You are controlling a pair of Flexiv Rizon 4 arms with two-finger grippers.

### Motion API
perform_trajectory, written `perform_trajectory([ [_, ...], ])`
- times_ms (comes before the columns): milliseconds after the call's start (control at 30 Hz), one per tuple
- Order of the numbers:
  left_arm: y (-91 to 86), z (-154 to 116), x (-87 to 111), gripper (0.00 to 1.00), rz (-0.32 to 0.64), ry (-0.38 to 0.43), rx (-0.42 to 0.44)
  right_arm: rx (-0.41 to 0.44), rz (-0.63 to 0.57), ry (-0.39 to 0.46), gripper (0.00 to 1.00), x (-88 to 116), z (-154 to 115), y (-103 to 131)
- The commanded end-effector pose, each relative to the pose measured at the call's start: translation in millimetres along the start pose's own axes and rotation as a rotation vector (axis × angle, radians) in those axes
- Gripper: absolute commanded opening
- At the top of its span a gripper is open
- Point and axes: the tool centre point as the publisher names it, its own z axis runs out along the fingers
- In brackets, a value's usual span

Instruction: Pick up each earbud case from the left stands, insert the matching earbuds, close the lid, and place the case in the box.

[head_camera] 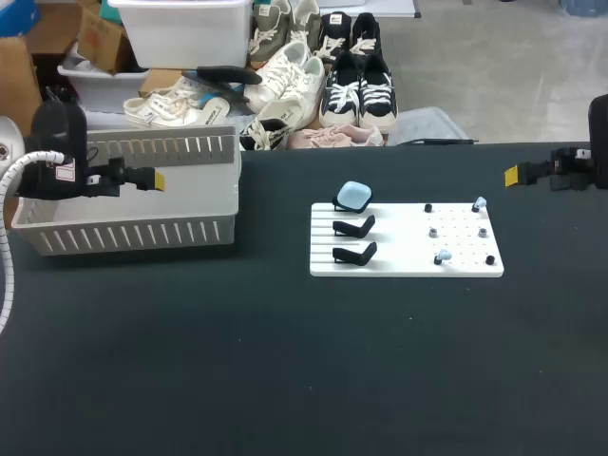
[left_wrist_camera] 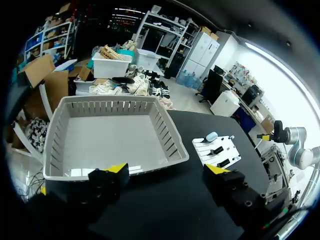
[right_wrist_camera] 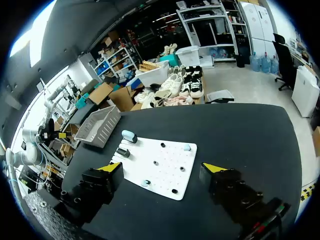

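A white pegboard (head_camera: pixel 399 258) lies right of the table's middle. Its rear left stand holds a closed light-blue earbud case (head_camera: pixel 353 196); the two black stands (head_camera: pixel 354 226) in front of it are empty. Light-blue earbuds (head_camera: pixel 479 203) (head_camera: pixel 442 257) sit on the board's right half among empty black and grey holders. My left gripper (head_camera: pixel 155 179) hangs open above the white basket (head_camera: pixel 133 233). My right gripper (head_camera: pixel 511 175) is open and empty, up beyond the board's far right corner. In the left wrist view the gripper (left_wrist_camera: pixel 167 170) is over the basket's near wall (left_wrist_camera: pixel 165 132). The right wrist view's gripper (right_wrist_camera: pixel 162 168) looks down on the pegboard (right_wrist_camera: pixel 165 152) and case (right_wrist_camera: pixel 129 135).
The basket (right_wrist_camera: pixel 100 126) stands at the table's far left and holds nothing. Black tabletop spreads in front of the board and between board and basket.
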Motion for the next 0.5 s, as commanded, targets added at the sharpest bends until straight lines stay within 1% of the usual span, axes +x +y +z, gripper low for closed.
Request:
perform_trajectory([
  [33,-2.0,4,-2.9,1.0,0.076,0.021,-0.012,0.0,0.0,0.0,1.0,0,0,0],
  [67,-2.7,7,-4.7,1.0,0.106,0.026,-0.007,0.0,0.0,0.0,1.0,0,0,0],
  [100,-4.4,9,-6.8,1.0,0.157,0.027,-0.013,0.0,0.0,0.0,1.0,0,0,0],
  [167,-8.0,13,-11.3,1.0,0.23,0.024,0.015,0.0,0.0,0.0,1.0,0,0,0],
  [233,-15.0,17,-15.5,1.0,0.369,0.016,0.032,0.0,0.0,0.0,1.0,0,0,0],
  [333,-26.7,23,-21.9,1.0,0.54,0.004,0.099,0.0,0.0,0.0,1.0,0,0,0],
  [367,-30.9,26,-24.5,1.0,0.606,0.005,0.143,0.0,0.0,0.0,1.0,0,0,0],
  [400,-36.6,29,-26.2,1.0,0.655,0.006,0.15,0.0,0.0,0.0,1.0,0,0,0],
  [433,-42.0,32,-28.8,1.0,0.71,0.003,0.181,0.0,0.0,0.0,1.0,0,0,0],
  [467,-47.1,34,-30.4,1.0,0.763,-0.014,0.21,0.0,0.0,0.0,1.0,0,0,0],
  [500,-51.9,38,-33.5,1.0,0.797,-0.002,0.207,0.0,0.0,0.0,1.0,0,0,0],
])
